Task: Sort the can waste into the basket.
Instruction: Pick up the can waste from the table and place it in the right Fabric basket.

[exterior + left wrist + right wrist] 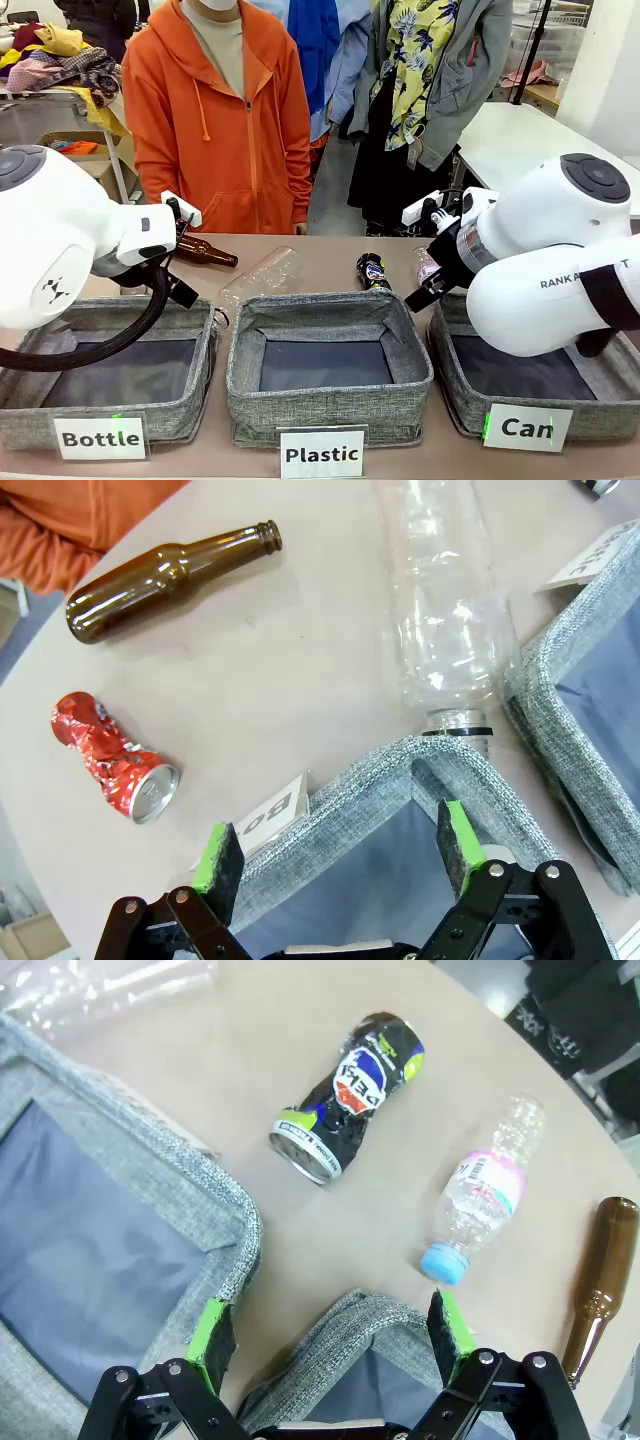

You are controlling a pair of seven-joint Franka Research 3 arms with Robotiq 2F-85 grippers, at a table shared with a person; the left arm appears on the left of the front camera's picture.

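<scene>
- Right wrist view first: got the black crushed can (350, 1095) lying flat on the table (200, 1060), straight ahead of the right gripper (330, 1328) and a touch left of its centre line, well apart from the fingertips.
- Worth noting the long axis: slanted, with the silver rim end turned back toward the gripper's left side and the printed end pointing away up-right. Sits diagonal to the line across the jaws, so probably calls for a wrist roll before closing over the narrow side.
- Jaws on that gripper spread wide, nothing between them, hanging over the near corner of the Can basket (375, 1310).
- Over in the left wrist view: found the red crushed can (112, 755) ahead and far out to the left of the left gripper (340, 845). Silver top faces the gripper, crumpled end slants away up-left.
- Same deal there: jaws wide apart, empty, hanging over a corner of the Bottle bin (400, 765).
- Judging nearness: right arm for the black can, with the drop spot right beneath. Left arm closer to the red one, but with a longer haul across to the basket.
- Heads up on neighbours: pink-labelled plastic bottle (480, 1195) ahead-right, near the black can but apart, and a brown glass bottle (597, 1270) farther right.
</scene>
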